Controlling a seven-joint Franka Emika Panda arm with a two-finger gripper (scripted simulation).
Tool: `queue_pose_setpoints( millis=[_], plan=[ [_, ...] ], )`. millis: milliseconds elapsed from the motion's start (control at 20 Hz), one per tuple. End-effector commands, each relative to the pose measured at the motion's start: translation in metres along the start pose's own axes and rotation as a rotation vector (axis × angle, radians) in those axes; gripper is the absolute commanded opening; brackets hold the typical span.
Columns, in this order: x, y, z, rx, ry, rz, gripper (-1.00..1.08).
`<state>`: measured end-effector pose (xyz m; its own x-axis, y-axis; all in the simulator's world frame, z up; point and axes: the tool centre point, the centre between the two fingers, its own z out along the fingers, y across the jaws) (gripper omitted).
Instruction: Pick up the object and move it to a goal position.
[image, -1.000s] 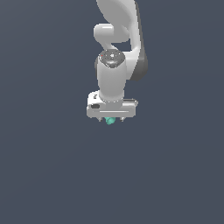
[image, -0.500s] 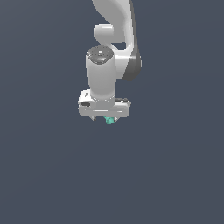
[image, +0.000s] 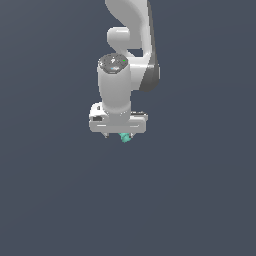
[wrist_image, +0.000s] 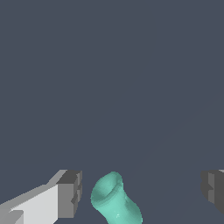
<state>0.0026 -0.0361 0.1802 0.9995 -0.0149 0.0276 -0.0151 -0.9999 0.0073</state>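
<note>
The object is a small teal-green spool (wrist_image: 114, 201) with a flared hollow end. In the wrist view it lies between my two fingers, nearer the one finger (wrist_image: 69, 194) than the other (wrist_image: 213, 189), with a gap on each side. My gripper (wrist_image: 141, 192) is open and touches nothing. In the exterior view the white gripper (image: 118, 134) hangs straight down and the teal spool (image: 125, 137) peeks out just below its body, mostly hidden by it.
A plain dark grey surface (image: 200, 190) fills both views. The white arm (image: 131, 45) rises above the gripper to the exterior view's top edge.
The gripper and arm have shifted a little toward the exterior view's left. The spool stays under the gripper, now nearer its right side.
</note>
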Motion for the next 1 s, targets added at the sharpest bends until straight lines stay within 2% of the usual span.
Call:
queue_pose_setpoints(
  millis=[0,300,950],
  plan=[
    [-0.006,0.0,0.004,0.0,-0.002,-0.027,1.0],
    [-0.028,-0.002,0.02,0.003,-0.007,-0.128,1.0],
    [-0.098,-0.009,0.06,0.011,-0.021,-0.422,1.0]
  ],
)
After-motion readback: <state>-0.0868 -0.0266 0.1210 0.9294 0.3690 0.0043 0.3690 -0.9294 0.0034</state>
